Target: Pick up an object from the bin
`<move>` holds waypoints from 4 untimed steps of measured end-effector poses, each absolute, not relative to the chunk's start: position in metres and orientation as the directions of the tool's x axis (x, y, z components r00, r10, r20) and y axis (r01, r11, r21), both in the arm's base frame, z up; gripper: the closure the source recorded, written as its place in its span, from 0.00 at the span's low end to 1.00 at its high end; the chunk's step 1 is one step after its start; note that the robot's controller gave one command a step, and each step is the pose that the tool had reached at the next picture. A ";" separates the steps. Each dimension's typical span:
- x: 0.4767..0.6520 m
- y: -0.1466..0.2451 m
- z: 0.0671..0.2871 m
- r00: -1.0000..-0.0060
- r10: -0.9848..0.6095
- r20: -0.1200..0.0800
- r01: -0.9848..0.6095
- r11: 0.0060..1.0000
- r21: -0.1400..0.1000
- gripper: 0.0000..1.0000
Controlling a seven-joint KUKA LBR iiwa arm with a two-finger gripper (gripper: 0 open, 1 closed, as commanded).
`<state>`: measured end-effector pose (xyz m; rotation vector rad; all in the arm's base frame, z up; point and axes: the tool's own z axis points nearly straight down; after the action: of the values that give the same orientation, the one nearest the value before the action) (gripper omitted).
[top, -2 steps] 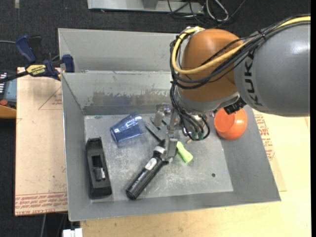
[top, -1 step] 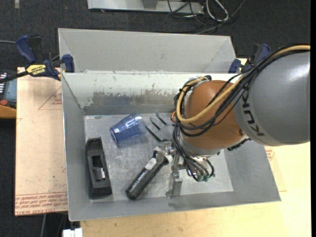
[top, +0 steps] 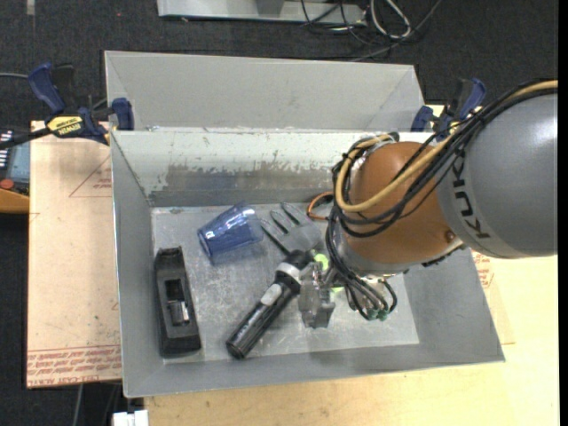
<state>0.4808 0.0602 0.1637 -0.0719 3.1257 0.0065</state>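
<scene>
**Black tape dispenser nearest, gripper low by a black cylinder**

Near-left in the bin sat the dispenser. Right of it, the marker-like cylinder lay slanted, its pale end just beside the gripper. The gripper hung close to the floor, probably placed for a grasp. Whether the claw was open could not be told. Farther back, a blue plastic cup lay tipped.

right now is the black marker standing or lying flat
Lying flat: the black marker rests full length on the bin floor, slanted, pale end by the tool.
</scene>
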 end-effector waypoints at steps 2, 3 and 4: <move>0.481 0.060 0.164 -0.999 -0.046 -0.015 -0.046 0.999 0.004 1.00; 0.494 0.045 0.198 -0.892 -0.452 -0.018 -0.452 0.892 -0.002 1.00; 0.494 0.045 0.198 -0.892 -0.452 -0.018 -0.452 0.892 -0.001 1.00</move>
<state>0.4942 0.0451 0.1977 -0.7254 3.0385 0.0042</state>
